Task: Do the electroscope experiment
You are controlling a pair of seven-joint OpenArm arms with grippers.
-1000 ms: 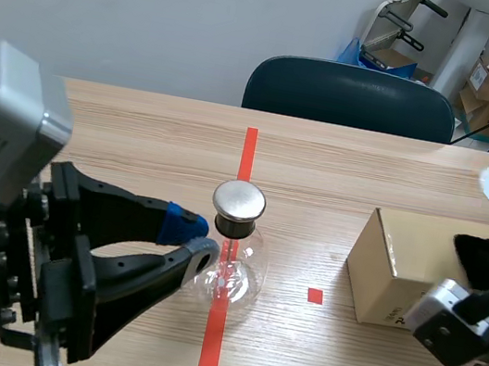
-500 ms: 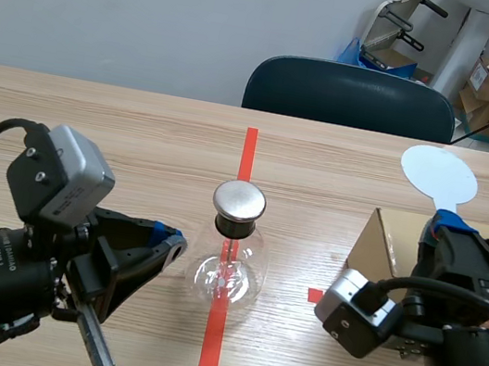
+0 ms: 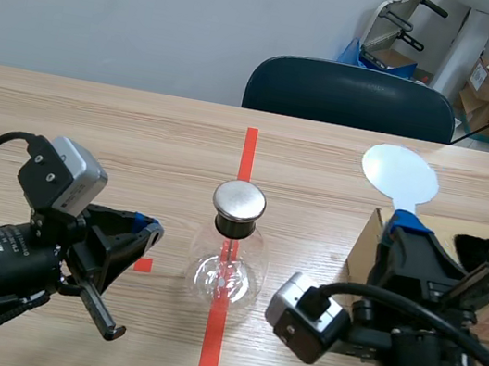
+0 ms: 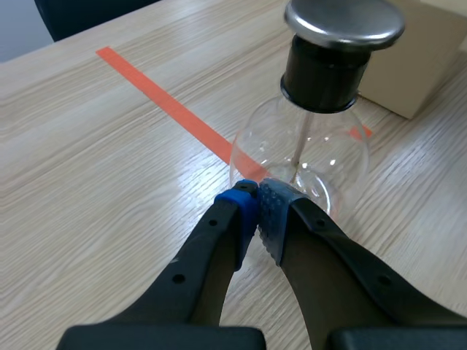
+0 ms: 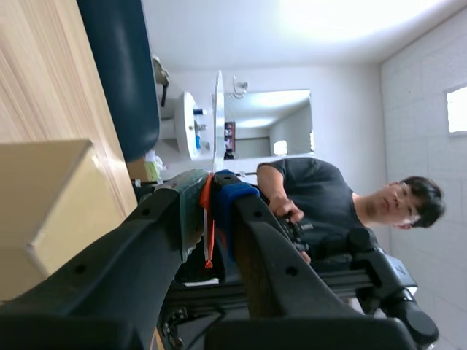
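Electroscope [image 3: 231, 251] stands upright on the red tape line [image 3: 248, 151], cap [image 3: 240, 200] exposed, likely why the right gripper [image 3: 408, 231], clamped on the white disc [image 3: 400, 174], holds it aloft, while the left gripper [image 3: 145, 227] waits just beside it, fingers together, empty.

Left end effector [image 3: 148, 226]: backed away from the glass flask [image 3: 228, 270]. A second ago one pad was against the bulb; now it stands apart from it. Fingers were spread, now pad to pad. Arm lower over the table.

Right end effector [image 3: 403, 230]: swung in from the far right toward centre. White disc paddle [image 3: 400, 176] carried along, now over the cardboard box [image 3: 366, 250].
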